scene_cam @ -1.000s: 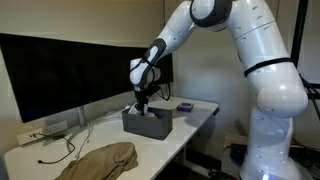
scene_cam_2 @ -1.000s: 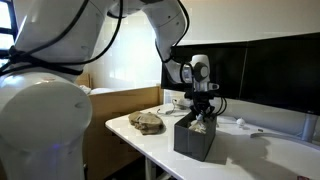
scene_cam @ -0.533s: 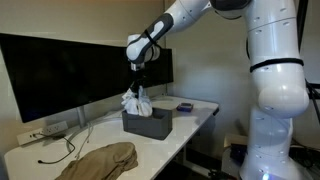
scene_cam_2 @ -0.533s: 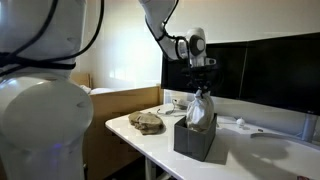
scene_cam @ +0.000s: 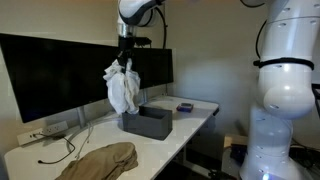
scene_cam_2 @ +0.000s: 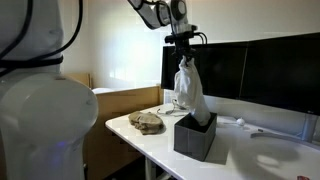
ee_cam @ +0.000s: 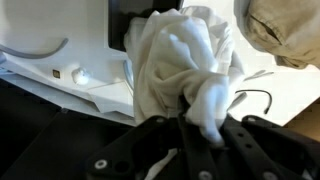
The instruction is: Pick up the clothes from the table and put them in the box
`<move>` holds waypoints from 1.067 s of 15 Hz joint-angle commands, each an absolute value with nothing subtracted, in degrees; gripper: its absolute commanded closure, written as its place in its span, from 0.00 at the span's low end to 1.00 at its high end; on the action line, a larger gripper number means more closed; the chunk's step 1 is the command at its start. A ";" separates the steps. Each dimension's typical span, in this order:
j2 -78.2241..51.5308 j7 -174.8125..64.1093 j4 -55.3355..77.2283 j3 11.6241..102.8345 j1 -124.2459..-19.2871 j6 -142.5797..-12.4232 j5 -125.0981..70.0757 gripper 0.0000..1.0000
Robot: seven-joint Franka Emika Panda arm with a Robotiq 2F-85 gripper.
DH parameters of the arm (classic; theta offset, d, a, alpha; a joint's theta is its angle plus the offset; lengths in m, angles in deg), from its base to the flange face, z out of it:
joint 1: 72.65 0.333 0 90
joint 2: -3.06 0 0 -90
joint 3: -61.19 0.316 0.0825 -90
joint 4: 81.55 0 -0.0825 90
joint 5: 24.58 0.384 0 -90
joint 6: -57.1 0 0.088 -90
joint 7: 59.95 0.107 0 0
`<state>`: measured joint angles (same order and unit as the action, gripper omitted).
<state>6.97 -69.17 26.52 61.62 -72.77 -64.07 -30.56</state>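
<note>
The gripper [scene_cam: 125, 62] hangs high above the white counter [scene_cam: 203, 114], its jaws clamped on the top of a crumpled white cloth [scene_cam: 123, 90]. The cloth dangles straight down from them in a loose, bunched bundle. In the wrist view the dark fingers [ee_cam: 150, 132] pinch a fold of the white cloth [ee_cam: 185, 60], which fills the middle of that picture.

Below it stands a dark grey rectangular open-topped box [scene_cam: 148, 124], resting on the counter in front of a wide black monitor [scene_cam: 50, 75]. In an exterior view the cloth hangs over the left edge of the box, its lowest folds at about the height of the rim. In an exterior view the hem of the white cloth [scene_cam_2: 187, 90] meets the top of the box [scene_cam_2: 195, 138], and whether it touches the rim or hangs just clear cannot be told.

A second garment, a tan crumpled cloth [scene_cam: 100, 160], lies flat on the near left part of the counter, well apart from the box. The same tan cloth [scene_cam_2: 148, 121] shows in both exterior views, and the wrist view catches it at the upper right [ee_cam: 285, 30].

A white power strip [scene_cam: 45, 130] sits at the far left by the foot of the monitor, with a thin black cable [scene_cam: 60, 152] trailing across the counter near it. A small blue object [scene_cam: 185, 106] lies just right of the box. The robot's white body [scene_cam: 280, 90] stands on the right.
</note>
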 commanded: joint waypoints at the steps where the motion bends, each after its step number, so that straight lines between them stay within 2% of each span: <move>1: 10.94 -68.04 26.52 64.45 -69.82 -61.40 -31.37 0.93; 16: 16.35 -74.24 29.20 70.95 -60.24 -51.28 -26.23 0.95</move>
<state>13.44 -70.67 26.99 70.89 -60.55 -54.35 -28.04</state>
